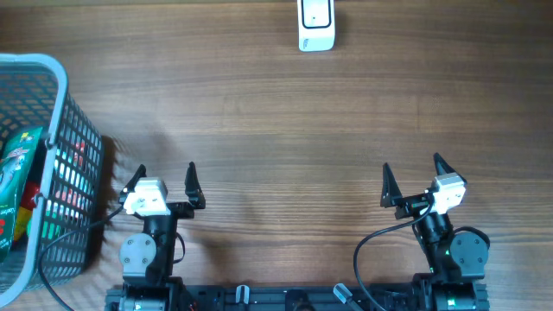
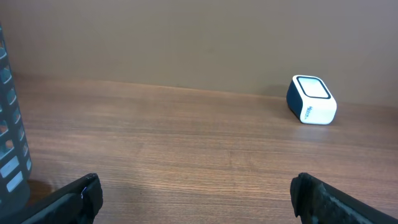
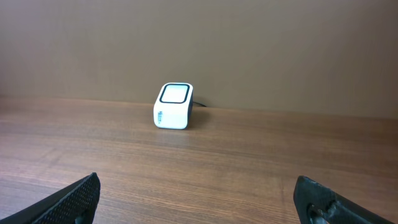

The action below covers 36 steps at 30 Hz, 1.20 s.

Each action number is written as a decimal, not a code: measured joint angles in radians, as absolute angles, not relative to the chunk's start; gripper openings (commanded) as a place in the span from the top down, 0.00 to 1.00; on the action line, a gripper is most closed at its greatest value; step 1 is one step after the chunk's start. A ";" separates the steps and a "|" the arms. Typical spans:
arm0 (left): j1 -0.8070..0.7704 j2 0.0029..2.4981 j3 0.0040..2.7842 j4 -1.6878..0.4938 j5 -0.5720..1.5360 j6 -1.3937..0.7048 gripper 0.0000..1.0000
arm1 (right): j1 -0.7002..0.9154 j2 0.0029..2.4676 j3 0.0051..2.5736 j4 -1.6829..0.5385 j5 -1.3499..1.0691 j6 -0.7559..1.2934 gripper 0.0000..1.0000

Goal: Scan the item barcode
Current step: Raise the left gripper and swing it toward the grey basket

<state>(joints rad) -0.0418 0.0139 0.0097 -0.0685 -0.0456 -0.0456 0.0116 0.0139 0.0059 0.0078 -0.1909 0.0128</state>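
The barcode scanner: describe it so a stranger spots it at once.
On the wooden table, go to the far edge, just right of centre. The barcode scanner stands there alone: a small white box with a dark-rimmed window, far from the grey mesh basket at the left.

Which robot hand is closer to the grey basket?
Left. The left gripper is right beside the basket, open and empty. The right gripper is far away on the other side, open too.
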 measured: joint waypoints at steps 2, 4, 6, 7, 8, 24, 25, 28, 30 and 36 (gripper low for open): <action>-0.042 0.014 0.010 -0.069 -0.046 -0.046 0.00 | 0.012 0.014 0.006 0.008 -0.191 0.013 0.00; -0.042 0.014 0.010 -0.068 -0.046 -0.046 0.00 | 0.012 0.014 0.006 0.008 -0.191 0.013 0.00; -0.042 0.014 0.010 -0.069 -0.046 -0.046 0.00 | 0.012 0.014 0.006 0.008 -0.191 0.013 0.00; -0.042 0.014 0.010 -0.068 -0.046 -0.046 0.00 | 0.012 0.014 0.006 0.008 -0.191 0.013 0.00; -0.042 0.014 0.010 -0.068 -0.046 -0.046 0.00 | 0.012 0.014 0.006 0.008 -0.191 0.013 0.00; -0.042 0.014 0.009 -0.068 -0.040 0.002 0.00 | 0.012 0.014 0.006 0.008 -0.191 0.013 0.00; -0.042 0.014 0.009 -0.070 -0.026 0.001 0.00 | 0.012 0.014 0.006 0.008 -0.191 0.013 0.00; -0.042 0.016 0.010 -0.075 0.002 -0.027 0.00 | 0.012 0.014 0.006 0.008 -0.191 0.013 0.00; -0.042 0.023 0.014 -0.089 0.009 -0.048 0.00 | 0.012 0.014 0.006 0.008 -0.191 0.013 0.00; -0.042 0.079 0.146 -0.317 0.033 -0.074 0.00 | 0.012 0.014 0.006 0.008 -0.191 0.013 0.00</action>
<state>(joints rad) -0.0418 0.0792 0.1459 -0.3172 0.0330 -0.0738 0.0116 0.0139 0.0059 0.0078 -0.1909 0.0128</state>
